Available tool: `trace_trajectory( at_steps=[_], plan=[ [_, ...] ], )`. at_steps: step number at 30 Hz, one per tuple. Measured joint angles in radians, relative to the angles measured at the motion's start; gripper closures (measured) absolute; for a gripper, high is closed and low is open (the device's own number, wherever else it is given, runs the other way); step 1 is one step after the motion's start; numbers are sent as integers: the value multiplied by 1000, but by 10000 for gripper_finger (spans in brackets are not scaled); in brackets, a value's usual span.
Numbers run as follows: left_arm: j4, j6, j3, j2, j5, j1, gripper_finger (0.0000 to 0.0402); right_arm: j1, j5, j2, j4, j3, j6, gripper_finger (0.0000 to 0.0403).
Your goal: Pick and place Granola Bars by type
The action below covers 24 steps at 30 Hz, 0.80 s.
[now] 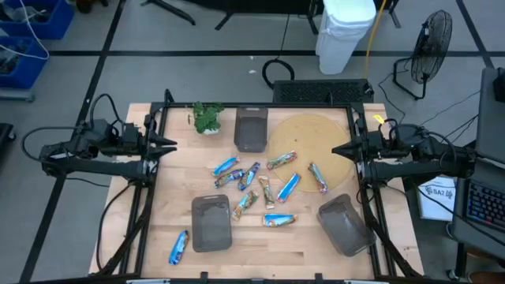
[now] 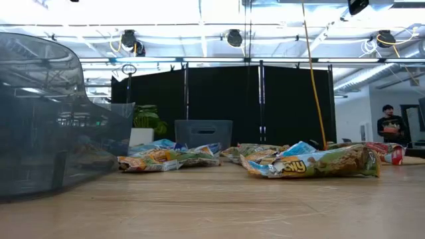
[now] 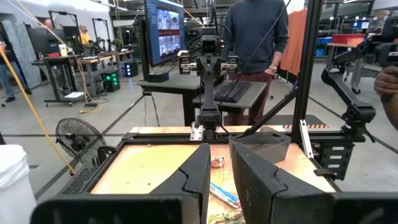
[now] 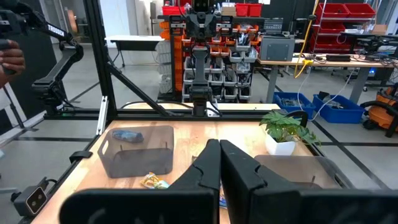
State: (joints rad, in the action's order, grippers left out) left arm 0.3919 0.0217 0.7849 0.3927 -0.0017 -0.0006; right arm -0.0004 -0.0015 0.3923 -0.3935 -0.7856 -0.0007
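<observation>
Several granola bars lie loose on the wooden table's middle, some blue [image 1: 288,187], others tan or gold-green [image 1: 282,160]. One blue bar [image 1: 178,247] lies apart near the front left corner. In the low view the nearest bar [image 2: 312,162] lies flat on the wood. My left gripper [image 1: 170,144] hangs level above the table's left edge, with a narrow gap between its fingers [image 3: 219,155] and nothing in it. My right gripper [image 1: 335,150] hangs level above the right edge, shut [image 4: 219,146] and holding nothing. Both are well clear of the bars.
Three dark grey bins stand on the table: one at the far middle [image 1: 251,130], one at the front left [image 1: 211,223], one at the front right [image 1: 346,225]. A small potted plant [image 1: 207,117] and a round tan mat [image 1: 312,146] sit toward the far edge. People stand beyond the table.
</observation>
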Motion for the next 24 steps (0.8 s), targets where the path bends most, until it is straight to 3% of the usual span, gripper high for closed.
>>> trace_trajectory(
  at_steps=[17,24],
  plan=[
    [-37,2,0,13,-25,0,327,0,0,0,2,0,-8,403],
    [29,-9,-55,106,-15,0,327,1,-2,9,-56,29,-40,403]
  ],
)
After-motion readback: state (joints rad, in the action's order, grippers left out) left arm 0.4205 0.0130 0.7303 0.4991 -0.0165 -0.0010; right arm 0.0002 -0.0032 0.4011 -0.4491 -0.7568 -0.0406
